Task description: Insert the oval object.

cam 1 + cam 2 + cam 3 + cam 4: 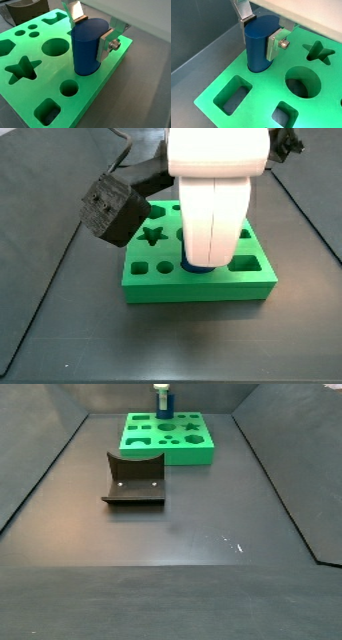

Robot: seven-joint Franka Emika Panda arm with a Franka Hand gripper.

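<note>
The oval object is a glossy blue peg (85, 50), held upright between my fingers in both wrist views (256, 50). My gripper (92, 31) is shut on it, with one silver finger (107, 45) on each flat side. The peg's lower end meets the top of the green block (93, 90) near one edge. I cannot tell whether the end sits in a hole or on the surface. In a side view the peg (163, 402) stands at the far side of the block (167, 452). In the other side view the white arm hides most of it, and only its foot (197, 268) shows.
The green block has several shaped holes: a star (23, 67), a large round one (55, 46), a small round one (69, 88) and a rectangle (232, 92). The dark fixture (134, 479) stands on the floor in front of the block. Dark walls enclose the floor.
</note>
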